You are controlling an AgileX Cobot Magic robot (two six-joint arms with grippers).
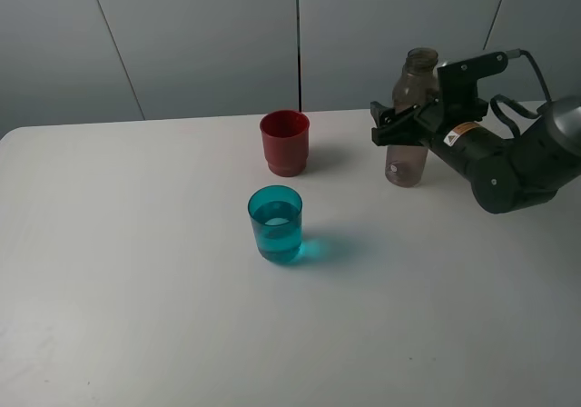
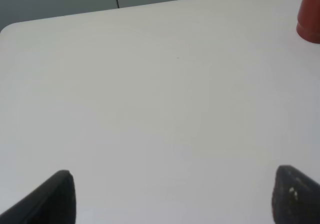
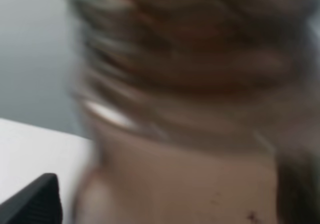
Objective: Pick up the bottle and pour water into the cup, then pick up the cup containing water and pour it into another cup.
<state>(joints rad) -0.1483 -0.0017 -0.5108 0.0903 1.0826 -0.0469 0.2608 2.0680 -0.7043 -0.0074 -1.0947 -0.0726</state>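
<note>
Here the right end effector point(image 1: 392, 124) brackets the bottle point(image 1: 406, 166); the cup point(image 1: 275, 227) holds water.

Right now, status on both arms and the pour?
Left gripper open, high over table. Right gripper around upright bottle, grip unclear. Teal cup holds water; red cup stands behind. Nothing between them.

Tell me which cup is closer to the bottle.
The opaque dark-red cup, at the back; the see-through teal cup stands farther from the bottle, toward the front.
</note>
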